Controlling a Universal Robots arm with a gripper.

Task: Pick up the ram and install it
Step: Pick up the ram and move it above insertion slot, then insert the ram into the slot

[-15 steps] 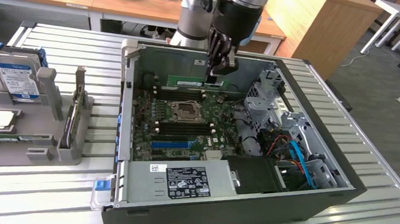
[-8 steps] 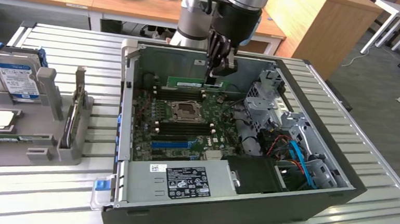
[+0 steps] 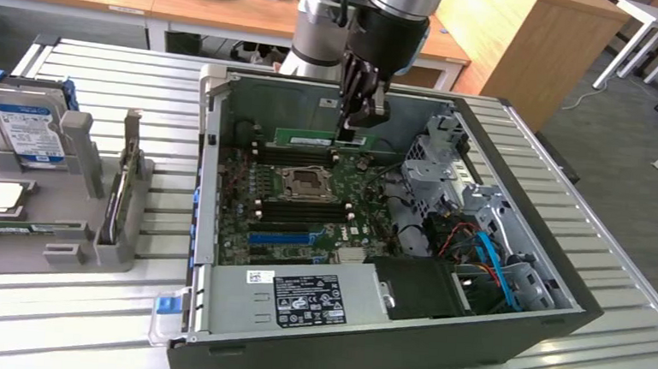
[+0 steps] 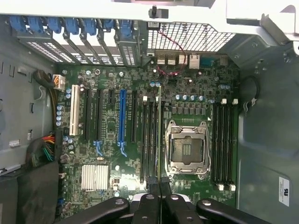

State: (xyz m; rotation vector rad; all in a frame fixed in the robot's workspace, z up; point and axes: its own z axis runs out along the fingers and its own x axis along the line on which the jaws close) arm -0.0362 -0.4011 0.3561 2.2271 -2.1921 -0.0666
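Nearest the wrist camera, my fingers are pinched shut on the ram, held on edge over the near memory slots of the motherboard; I judge it light, stiff and fragile, best gripped by its top edge.

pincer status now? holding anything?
The pincer is closed on the ram, holding it inside the open case.
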